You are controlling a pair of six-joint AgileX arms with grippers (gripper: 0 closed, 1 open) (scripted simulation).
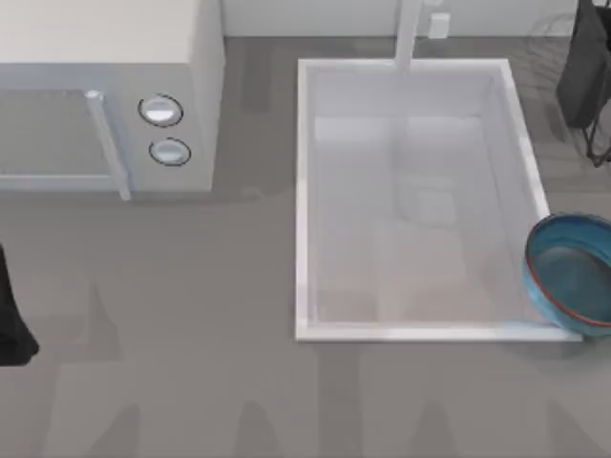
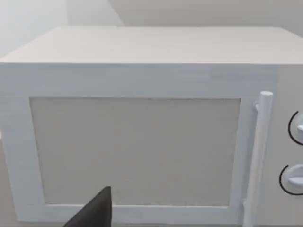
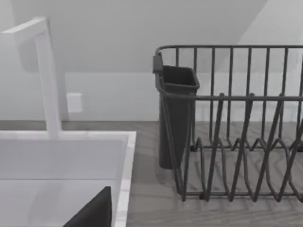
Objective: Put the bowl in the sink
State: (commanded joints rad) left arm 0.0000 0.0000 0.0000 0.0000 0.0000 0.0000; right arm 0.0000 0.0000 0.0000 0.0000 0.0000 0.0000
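Left arm (image 1: 11,315) parked left edge, dish rack (image 1: 587,72) top right

Bowl (image 1: 573,274) on table, touching sink (image 1: 304,200) right rim near front corner; microwave (image 1: 105,95) far left.

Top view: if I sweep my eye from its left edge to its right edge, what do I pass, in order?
Left arm parked at the left edge → white microwave with two round knobs → sink → teal-blue bowl against the sink's right rim. The dish rack sits at the far right, farther back.
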